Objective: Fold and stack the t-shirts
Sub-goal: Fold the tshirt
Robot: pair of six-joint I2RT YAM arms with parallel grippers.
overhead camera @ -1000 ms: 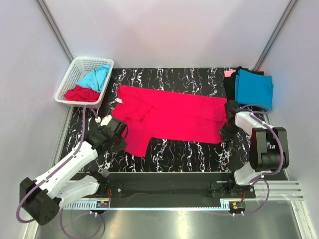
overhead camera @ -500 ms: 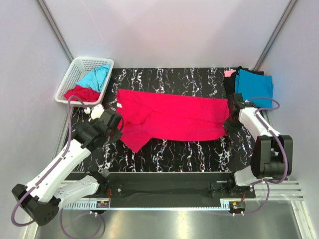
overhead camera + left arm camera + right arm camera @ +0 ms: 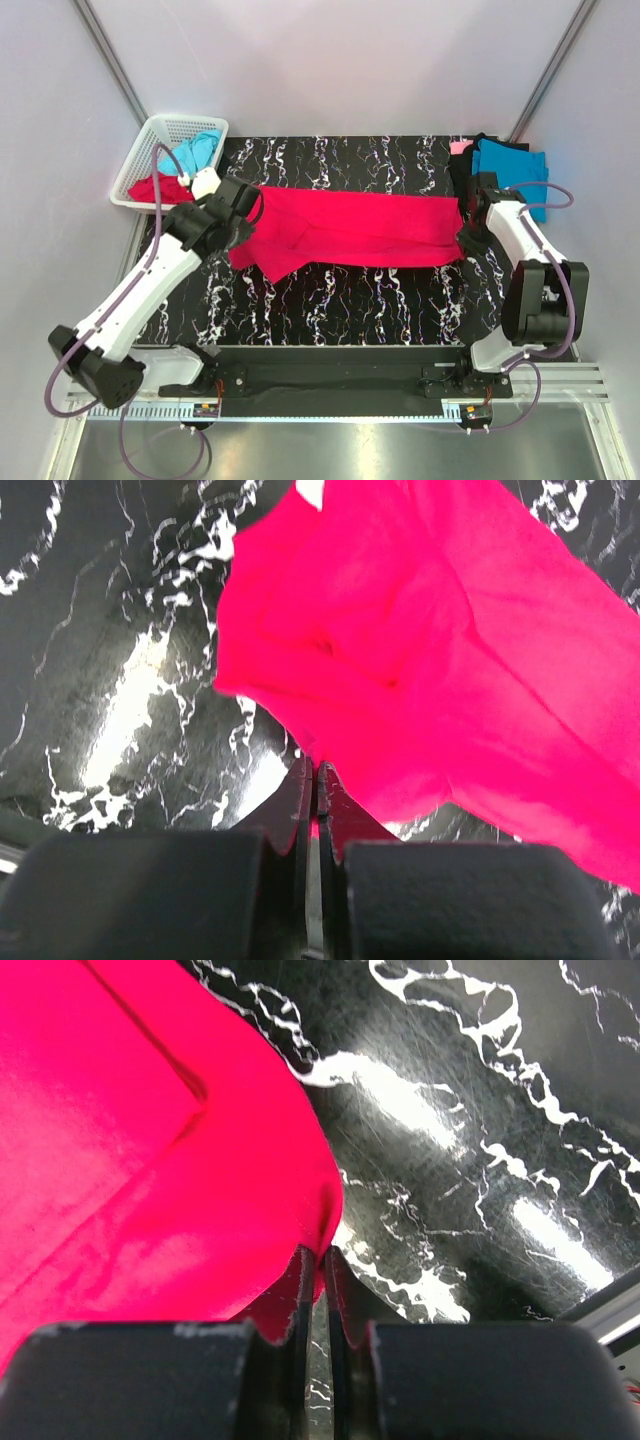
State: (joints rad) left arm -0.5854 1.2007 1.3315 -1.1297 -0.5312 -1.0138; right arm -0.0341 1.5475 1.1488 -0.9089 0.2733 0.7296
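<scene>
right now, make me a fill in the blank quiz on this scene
The left tool and right tool both pinch a t-shirt coloured ____.
The white basket sits at the table's far ____ corner.
The folded stack at the far right has a ____ shirt on top.
Missing: red; left; blue.

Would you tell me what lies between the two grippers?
The red t-shirt spans the gap from left gripper to right gripper, pinched at both ends; the top view shows it.
</scene>
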